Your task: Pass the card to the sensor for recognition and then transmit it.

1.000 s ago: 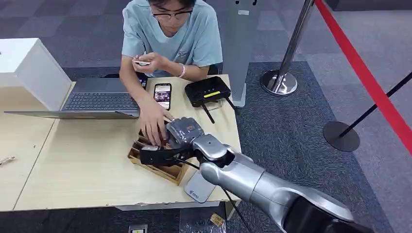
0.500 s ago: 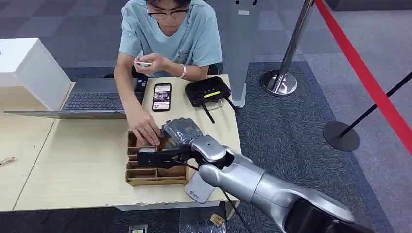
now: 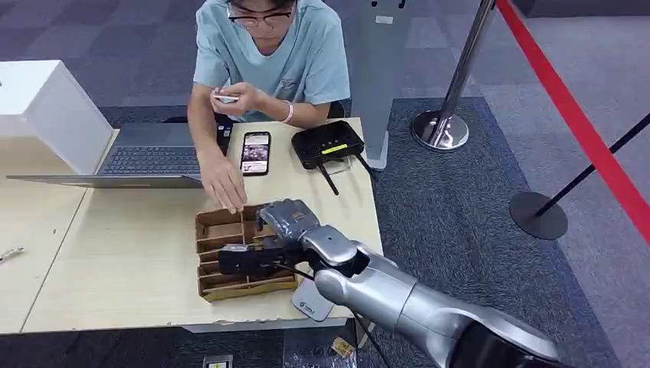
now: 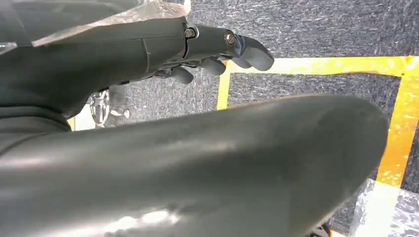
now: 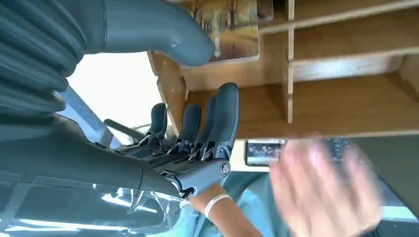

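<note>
A picture card printed with trees lies flat in a compartment of the wooden divided tray. In the head view the tray sits near the table's front edge. My right hand hovers over its right half with nothing held. In the right wrist view the fingers are spread above the wood and the thumb lies beside the card's corner. A black sensor box with a yellow strip stands at the table's far right. My left hand hangs over the floor, holding nothing.
A person sits across the table, one hand just beyond the tray, the other holding a small item at the chest. A phone and a laptop lie near them. A grey pad overhangs the front edge. Stanchions stand right.
The person turned the tray square to the table edge, then drew their hand off it toward themselves. My right hand stayed over the tray and sank slightly.
</note>
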`<state>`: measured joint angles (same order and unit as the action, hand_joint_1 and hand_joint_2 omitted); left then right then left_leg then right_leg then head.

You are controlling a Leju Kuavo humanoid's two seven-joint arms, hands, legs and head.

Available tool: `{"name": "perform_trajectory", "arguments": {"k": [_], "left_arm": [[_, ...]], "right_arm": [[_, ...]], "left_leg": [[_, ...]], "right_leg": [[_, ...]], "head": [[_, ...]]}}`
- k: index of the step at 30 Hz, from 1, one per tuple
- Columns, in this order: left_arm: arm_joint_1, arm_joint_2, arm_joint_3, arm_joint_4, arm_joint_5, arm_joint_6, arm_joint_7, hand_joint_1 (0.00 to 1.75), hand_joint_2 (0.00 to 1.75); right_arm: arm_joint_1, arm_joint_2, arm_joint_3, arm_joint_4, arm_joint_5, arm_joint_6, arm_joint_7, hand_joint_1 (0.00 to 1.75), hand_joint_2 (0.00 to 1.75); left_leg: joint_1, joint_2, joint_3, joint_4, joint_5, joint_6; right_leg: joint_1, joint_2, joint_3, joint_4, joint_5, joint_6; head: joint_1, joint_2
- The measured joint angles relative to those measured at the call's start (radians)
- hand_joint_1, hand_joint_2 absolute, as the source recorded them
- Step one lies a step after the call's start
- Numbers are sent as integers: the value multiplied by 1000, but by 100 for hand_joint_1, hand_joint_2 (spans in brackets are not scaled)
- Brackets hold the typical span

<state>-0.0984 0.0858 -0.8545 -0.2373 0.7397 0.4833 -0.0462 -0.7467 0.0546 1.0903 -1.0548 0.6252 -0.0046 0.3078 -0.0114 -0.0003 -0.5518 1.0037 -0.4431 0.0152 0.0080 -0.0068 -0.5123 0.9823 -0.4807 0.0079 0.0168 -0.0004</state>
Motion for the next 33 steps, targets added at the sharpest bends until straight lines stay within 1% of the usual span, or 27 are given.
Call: {"name": "perform_trajectory", "arguments": {"k": [12,15,16,17,18,19,20,21,27,28,33], "left_arm": [[0,0,0,0,3,2,3,0,0],[0,0,0,0,3,2,2,0,0],[0,0,0,0,3,2,2,0,0],[0,0,0,0,3,2,2,0,0],[0,0,0,0,3,2,2,0,0],[0,0,0,0,3,2,2,0,0],[0,0,0,0,3,2,2,0,0],[0,0,0,0,3,2,2,0,0],[0,0,0,0,3,2,2,0,0],[0,0,0,0,3,2,2,0,0],[0,0,0,0,3,2,3,0,0]], "right_arm": [[25,0,2,9,-6,-3,-8,91,175],[28,0,2,9,-8,-3,-9,96,175],[30,0,2,9,-9,-3,-9,108,175],[31,0,2,10,-9,-5,-10,129,175],[32,0,2,11,-10,-5,-10,133,175],[33,0,2,12,-10,-5,-10,150,175],[33,0,2,14,-10,-5,-11,159,175],[34,0,2,15,-11,-6,-11,162,175],[34,1,1,18,-12,-7,-12,168,175],[34,1,1,18,-12,-7,-12,175,175],[31,4,0,18,-11,-7,-17,175,175]], "left_leg": [[0,0,0,0,0,0],[0,0,0,0,0,0],[0,0,0,0,0,0],[0,0,0,0,0,0],[0,0,0,0,0,0],[0,0,0,0,0,0],[0,0,0,0,0,0],[0,0,0,0,0,0],[0,0,0,0,0,0],[0,0,0,0,0,0],[0,0,0,0,0,0]], "right_leg": [[0,0,0,0,0,0],[0,0,0,0,0,0],[0,0,0,0,0,0],[0,0,0,0,0,0],[0,0,0,0,0,0],[0,0,0,0,0,0],[0,0,0,0,0,0],[0,0,0,0,0,0],[0,0,0,0,0,0],[0,0,0,0,0,0],[0,0,0,0,0,0]], "head": [[0,0],[0,0],[0,0],[0,0],[0,0],[0,0],[0,0],[0,0],[0,0],[0,0],[0,0]]}}
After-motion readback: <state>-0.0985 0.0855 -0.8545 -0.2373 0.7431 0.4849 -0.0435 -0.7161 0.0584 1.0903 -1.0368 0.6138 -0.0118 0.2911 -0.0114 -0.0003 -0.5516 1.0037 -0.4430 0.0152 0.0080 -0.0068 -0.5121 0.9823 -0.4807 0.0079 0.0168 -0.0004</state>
